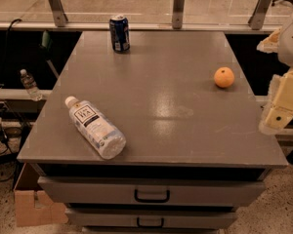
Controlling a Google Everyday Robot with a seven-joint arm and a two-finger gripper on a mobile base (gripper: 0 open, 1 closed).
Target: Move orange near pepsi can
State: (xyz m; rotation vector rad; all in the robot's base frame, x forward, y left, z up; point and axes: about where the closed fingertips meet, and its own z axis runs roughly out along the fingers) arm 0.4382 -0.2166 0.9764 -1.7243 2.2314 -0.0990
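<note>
Gripper (279, 112) hangs off the right table (166, 106) edge, wide open. Orange (224, 77) near, to its left. Pepsi can (119, 33) far left, at the back.

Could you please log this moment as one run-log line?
orange: on table, right side | pepsi can: upright, far-left corner | pincer: beyond table's right edge, apart from orange

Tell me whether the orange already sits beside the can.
No: the orange lies at the right of the table, the can stands far back left, and the hand hangs beyond the right edge.
</note>
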